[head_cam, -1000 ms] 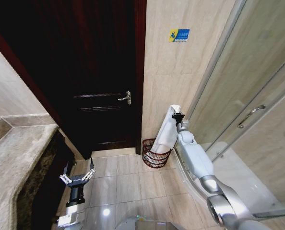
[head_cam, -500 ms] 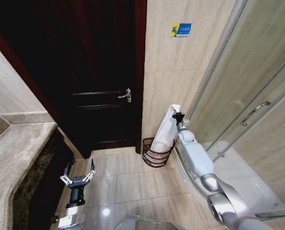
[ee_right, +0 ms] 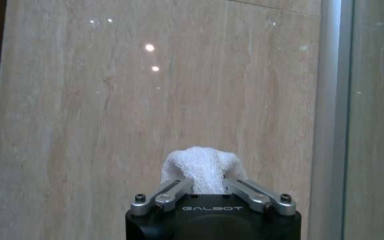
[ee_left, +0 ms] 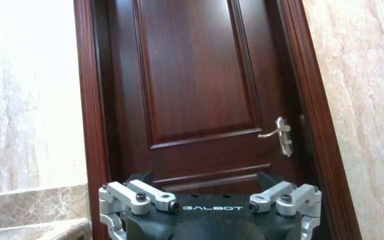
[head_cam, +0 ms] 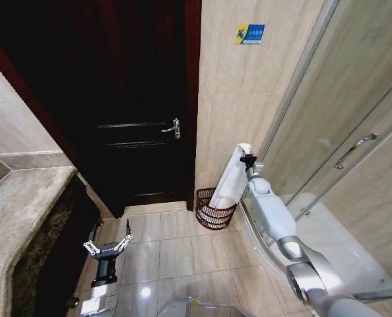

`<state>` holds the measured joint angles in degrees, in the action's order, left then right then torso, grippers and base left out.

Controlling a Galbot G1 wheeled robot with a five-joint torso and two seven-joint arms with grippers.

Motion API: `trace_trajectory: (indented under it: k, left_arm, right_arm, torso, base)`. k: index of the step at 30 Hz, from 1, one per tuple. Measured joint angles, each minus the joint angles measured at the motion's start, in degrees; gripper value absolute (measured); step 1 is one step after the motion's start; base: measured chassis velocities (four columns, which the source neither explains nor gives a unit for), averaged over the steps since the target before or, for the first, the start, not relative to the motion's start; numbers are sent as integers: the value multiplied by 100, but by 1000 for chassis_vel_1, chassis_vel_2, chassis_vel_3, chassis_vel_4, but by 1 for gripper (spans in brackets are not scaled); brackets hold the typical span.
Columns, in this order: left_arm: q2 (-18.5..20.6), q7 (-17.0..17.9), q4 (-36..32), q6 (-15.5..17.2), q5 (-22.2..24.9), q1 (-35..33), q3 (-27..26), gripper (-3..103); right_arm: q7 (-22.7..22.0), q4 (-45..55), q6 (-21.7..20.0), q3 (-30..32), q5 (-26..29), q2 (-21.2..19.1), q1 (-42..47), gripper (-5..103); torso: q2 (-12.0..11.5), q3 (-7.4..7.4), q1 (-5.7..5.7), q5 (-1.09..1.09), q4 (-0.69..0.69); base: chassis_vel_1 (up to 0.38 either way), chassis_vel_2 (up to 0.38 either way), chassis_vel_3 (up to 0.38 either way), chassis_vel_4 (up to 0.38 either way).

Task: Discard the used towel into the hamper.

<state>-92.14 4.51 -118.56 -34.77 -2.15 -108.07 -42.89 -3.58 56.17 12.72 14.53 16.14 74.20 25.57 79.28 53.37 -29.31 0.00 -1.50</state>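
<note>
Two arms in view. Left tool (head_cam: 106, 245) hangs low over the tiled floor (head_cam: 169, 254), fingers spread, empty. Farther off, right tool (head_cam: 247, 159) is clamped on the white terry towel (head_cam: 231, 178) (upper end), whose lower end hangs inside the small round reddish-brown wire hamper (head_cam: 212, 216) against the beige wall.

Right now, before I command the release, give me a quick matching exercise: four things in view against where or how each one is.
Things:
1. towel
2. hamper
3. left gripper
4. door

States:
A. open, holding nothing, low over the floor tiles
B. closed, dark wood with a metal handle
C. pinched at its top by the right gripper, hanging down with its lower end inside the basket
D. standing on the floor in the corner by the tiled wall

Pairs: 1-C, 2-D, 3-A, 4-B
</note>
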Motion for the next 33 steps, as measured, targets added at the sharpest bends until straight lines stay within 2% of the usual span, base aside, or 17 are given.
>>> trace_trajectory:
  k: [13,33]
  left_arm:
    - [0,-13,229,-100,-3,91,52,100]
    - [0,-42,250,-83,-25,108,80,100]
  right_arm:
    - [-9,-38,-30,-52,-30,41,-111,4]
    - [-102,150,-120,-82,29,66,-11,4]
  torso:
    - [-459,-246,211,0,-1]
    - [-1050,-569,482,0,0]
  base:
    - [0,0,0,0]
    - [0,0,0,0]
